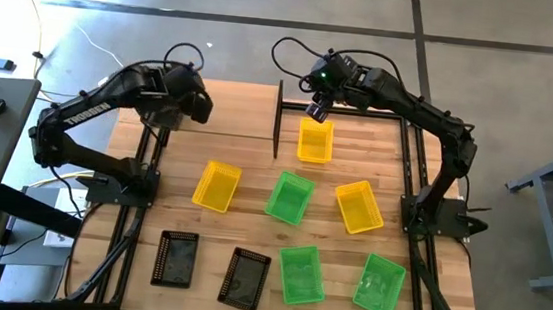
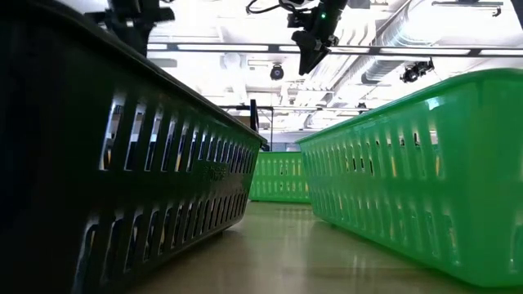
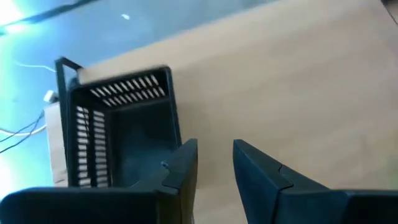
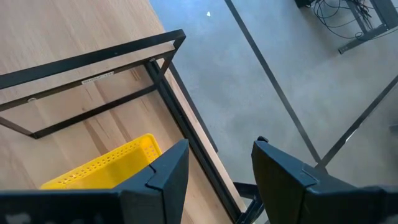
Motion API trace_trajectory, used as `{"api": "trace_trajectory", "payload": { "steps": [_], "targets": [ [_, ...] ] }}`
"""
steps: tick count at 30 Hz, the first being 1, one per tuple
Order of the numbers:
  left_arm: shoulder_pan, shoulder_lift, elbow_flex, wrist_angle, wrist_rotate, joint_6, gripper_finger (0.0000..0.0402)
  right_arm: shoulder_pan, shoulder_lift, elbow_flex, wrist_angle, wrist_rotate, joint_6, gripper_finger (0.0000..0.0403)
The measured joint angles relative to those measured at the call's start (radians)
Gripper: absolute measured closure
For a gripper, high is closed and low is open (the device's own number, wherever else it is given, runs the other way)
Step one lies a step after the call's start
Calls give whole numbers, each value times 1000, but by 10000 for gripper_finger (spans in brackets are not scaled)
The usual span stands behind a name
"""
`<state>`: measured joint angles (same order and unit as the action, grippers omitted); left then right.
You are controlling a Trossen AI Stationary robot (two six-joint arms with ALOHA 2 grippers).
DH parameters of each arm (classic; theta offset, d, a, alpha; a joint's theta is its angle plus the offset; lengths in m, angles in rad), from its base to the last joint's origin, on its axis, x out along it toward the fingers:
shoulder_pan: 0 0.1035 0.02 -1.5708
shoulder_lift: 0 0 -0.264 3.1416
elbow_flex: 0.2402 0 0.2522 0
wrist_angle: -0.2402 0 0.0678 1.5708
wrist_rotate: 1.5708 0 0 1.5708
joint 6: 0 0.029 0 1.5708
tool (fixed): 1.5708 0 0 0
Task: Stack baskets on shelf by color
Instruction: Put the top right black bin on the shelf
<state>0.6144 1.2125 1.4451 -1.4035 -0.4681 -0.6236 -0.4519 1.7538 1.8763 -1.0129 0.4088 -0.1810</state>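
A black basket (image 3: 118,134) stands on the left end of the light wooden shelf (image 1: 229,126). My left gripper (image 3: 214,165) hovers open just above and beside it, with one finger (image 3: 183,168) over its wall and bare wood showing in the gap. My right gripper (image 4: 217,168) is open above the far end of a yellow basket (image 4: 102,168), which sits on the table (image 1: 315,140) beside the shelf's black frame (image 4: 93,59). In the high view my left gripper (image 1: 175,106) is over the shelf and my right gripper (image 1: 318,108) is near the far edge.
Spread over the tabletop are two more yellow baskets (image 1: 217,185) (image 1: 358,205), three green baskets (image 1: 290,196) (image 1: 301,274) (image 1: 380,285) and two black baskets (image 1: 175,259) (image 1: 246,278). In the low view a black basket (image 2: 122,163) and a green basket (image 2: 425,163) stand close on either side.
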Motion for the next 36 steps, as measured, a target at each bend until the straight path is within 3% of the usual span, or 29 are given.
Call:
{"api": "trace_trajectory", "payload": {
  "steps": [5, 9, 18, 24, 36],
  "targets": [
    [-17, -1, 52, -163, 93, 10, 322, 0, 0, 0, 0, 0, 6, 242],
    [-30, -22, 29, -167, 215, 13, 327, 0, 0, 0, 0, 0, 25, 242],
    [-46, -36, -31, -167, 308, -54, 328, 0, 0, 0, 0, 1, 27, 242],
    [-63, -38, -98, -167, 278, -107, 328, 0, 0, 0, 0, 1, 27, 242],
    [-58, -182, -247, -168, 249, -186, 328, 0, 0, 0, 0, 2, 27, 242]
  ]
}}
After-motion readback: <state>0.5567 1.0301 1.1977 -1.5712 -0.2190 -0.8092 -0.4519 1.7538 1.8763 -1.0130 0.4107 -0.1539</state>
